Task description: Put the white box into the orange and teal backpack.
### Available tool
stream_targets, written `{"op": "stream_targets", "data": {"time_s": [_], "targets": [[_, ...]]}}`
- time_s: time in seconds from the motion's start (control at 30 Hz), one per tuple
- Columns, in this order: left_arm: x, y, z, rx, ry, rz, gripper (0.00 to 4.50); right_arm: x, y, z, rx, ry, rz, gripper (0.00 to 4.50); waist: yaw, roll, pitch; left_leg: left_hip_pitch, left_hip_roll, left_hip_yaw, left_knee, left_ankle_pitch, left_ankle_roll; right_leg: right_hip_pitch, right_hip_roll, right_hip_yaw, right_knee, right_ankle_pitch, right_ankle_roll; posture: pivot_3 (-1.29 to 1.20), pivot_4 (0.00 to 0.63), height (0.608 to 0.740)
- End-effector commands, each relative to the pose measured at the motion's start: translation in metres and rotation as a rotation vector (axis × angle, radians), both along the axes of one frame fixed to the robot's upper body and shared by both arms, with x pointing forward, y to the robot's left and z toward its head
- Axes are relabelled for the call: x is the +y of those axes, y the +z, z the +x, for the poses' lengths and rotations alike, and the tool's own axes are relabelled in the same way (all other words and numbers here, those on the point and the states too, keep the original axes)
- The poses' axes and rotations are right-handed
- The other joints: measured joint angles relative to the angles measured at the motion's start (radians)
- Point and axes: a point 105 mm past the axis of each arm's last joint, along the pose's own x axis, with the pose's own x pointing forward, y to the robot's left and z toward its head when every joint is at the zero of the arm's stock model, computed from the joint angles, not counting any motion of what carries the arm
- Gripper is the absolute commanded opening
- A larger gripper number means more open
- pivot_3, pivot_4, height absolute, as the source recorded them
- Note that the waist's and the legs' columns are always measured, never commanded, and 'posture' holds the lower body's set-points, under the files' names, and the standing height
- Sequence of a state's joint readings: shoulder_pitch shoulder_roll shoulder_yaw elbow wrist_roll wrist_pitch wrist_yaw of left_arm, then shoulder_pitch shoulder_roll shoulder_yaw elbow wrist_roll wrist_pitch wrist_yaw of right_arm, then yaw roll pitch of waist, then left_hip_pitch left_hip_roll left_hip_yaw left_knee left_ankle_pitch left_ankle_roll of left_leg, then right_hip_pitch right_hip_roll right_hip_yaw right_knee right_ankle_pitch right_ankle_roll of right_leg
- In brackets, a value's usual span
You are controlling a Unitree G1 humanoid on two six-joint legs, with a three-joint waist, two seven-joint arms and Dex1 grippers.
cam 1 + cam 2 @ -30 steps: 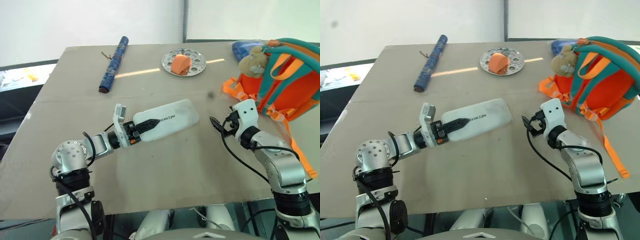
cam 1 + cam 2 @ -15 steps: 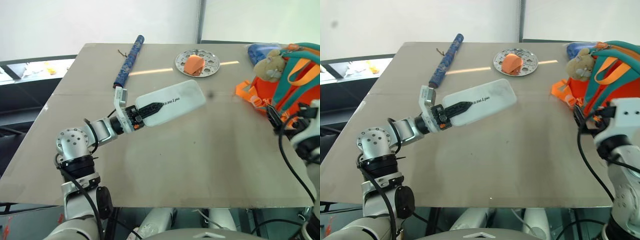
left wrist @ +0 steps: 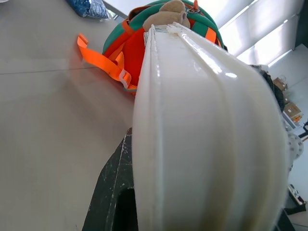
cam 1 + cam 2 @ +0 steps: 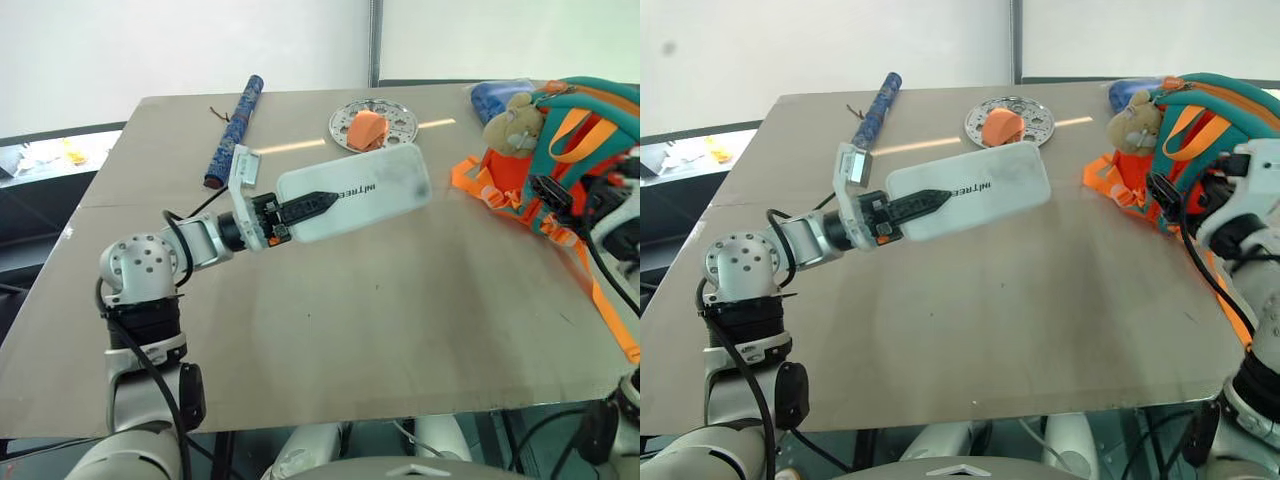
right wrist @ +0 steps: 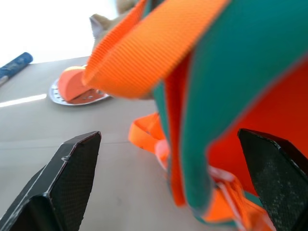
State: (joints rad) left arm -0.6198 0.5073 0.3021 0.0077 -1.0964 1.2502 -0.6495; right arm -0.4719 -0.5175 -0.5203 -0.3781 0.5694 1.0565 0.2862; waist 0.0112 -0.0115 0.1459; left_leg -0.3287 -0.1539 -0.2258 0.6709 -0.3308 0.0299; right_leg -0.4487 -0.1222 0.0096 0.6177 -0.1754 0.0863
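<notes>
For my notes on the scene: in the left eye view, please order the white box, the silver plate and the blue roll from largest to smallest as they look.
1. white box, held nearer the camera, which enlarges it
2. silver plate, clearly larger than the roll in apparent area
3. blue roll, long but thin

A broad bare stretch of counter (image 4: 400, 300) lies open between the lifted white box (image 4: 355, 192) and the orange and teal backpack (image 4: 575, 150), while the right end effector (image 5: 168, 192), fingers spread, sits against the backpack's front straps, and a plate (image 4: 372, 125) and rolled blue item (image 4: 232, 128) stand farther back.

Perhaps a lab — bare worktable (image 4: 400, 300).
</notes>
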Motion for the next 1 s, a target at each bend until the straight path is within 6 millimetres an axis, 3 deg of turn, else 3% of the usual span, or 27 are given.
{"op": "stream_targets", "data": {"time_s": [0.03, 0.1, 0.23, 0.33, 0.4, 0.63, 0.77, 0.87, 1.0], "targets": [[0.006, 0.014, -0.007, -0.092, 0.014, 0.010, 0.94, -0.012, 0.012, 0.024, -0.061, -0.045, -0.063, 4.50, -0.003, 0.000, 0.000, 0.000, 0.000, 0.002, 0.000, 0.000, 0.000, -0.001, 0.001, 0.001, -0.001, 0.000, 0.000, 0.00, 0.150, 0.733], [0.009, 0.012, -0.009, -0.093, 0.026, 0.018, 0.94, -0.017, 0.013, 0.035, -0.068, -0.061, -0.076, 3.95, -0.003, 0.000, 0.000, 0.000, 0.000, 0.003, -0.001, 0.000, 0.000, -0.001, 0.003, 0.002, -0.003, 0.000, 0.000, 0.00, 0.150, 0.733], [0.020, 0.008, -0.011, -0.089, 0.082, 0.028, 0.94, -0.015, 0.019, 0.051, -0.105, -0.041, -0.154, 2.33, -0.004, 0.000, 0.000, -0.001, 0.001, 0.003, -0.002, 0.000, 0.000, -0.001, 0.004, 0.002, -0.006, 0.000, 0.000, 0.00, 0.150, 0.733], [0.025, 0.007, -0.010, -0.091, 0.123, 0.023, 0.94, 0.001, 0.025, 0.054, -0.149, 0.053, -0.202, 0.76, -0.005, 0.000, 0.000, -0.001, 0.001, 0.003, -0.002, 0.000, 0.000, -0.001, 0.005, 0.004, -0.007, 0.002, 0.002, 0.00, 0.150, 0.733], [0.031, 0.008, -0.007, -0.111, 0.171, 0.020, 0.94, 0.019, 0.036, 0.052, -0.210, 0.159, -0.216, 0.11, -0.007, 0.000, 0.000, -0.001, 0.002, 0.004, -0.002, 0.000, 0.000, -0.001, 0.006, 0.004, -0.008, 0.003, 0.002, 0.00, 0.150, 0.733], [0.051, 0.017, 0.008, -0.174, 0.339, -0.018, 0.94, 0.077, 0.077, 0.029, -0.407, 0.499, -0.236, 0.11, -0.019, 0.001, 0.001, -0.001, 0.002, 0.003, -0.002, 0.000, 0.000, -0.001, 0.007, 0.005, -0.009, 0.005, 0.002, 0.00, 0.150, 0.733], [0.056, 0.022, 0.012, -0.205, 0.374, -0.035, 0.94, 0.115, 0.093, 0.006, -0.485, 0.716, -0.209, 0.11, -0.026, 0.001, 0.001, -0.001, 0.004, 0.004, -0.002, 0.000, 0.000, -0.002, 0.007, 0.005, -0.010, 0.005, 0.002, 0.00, 0.150, 0.733], [0.057, 0.027, 0.010, -0.227, 0.368, -0.047, 0.94, 0.137, 0.090, -0.013, -0.482, 0.853, -0.211, 0.11, -0.025, 0.001, 0.001, -0.003, 0.005, 0.004, -0.002, 0.000, 0.000, -0.003, 0.007, 0.004, -0.011, 0.005, 0.002, 0.00, 0.150, 0.733], [0.058, 0.034, -0.001, -0.288, 0.328, -0.023, 0.94, 0.152, 0.065, -0.030, -0.399, 0.958, -0.245, 0.11, -0.024, 0.001, 0.001, -0.008, 0.005, 0.003, -0.001, 0.000, 0.000, -0.007, 0.009, 0.002, -0.011, 0.005, 0.002, 0.00, 0.150, 0.733]]}}
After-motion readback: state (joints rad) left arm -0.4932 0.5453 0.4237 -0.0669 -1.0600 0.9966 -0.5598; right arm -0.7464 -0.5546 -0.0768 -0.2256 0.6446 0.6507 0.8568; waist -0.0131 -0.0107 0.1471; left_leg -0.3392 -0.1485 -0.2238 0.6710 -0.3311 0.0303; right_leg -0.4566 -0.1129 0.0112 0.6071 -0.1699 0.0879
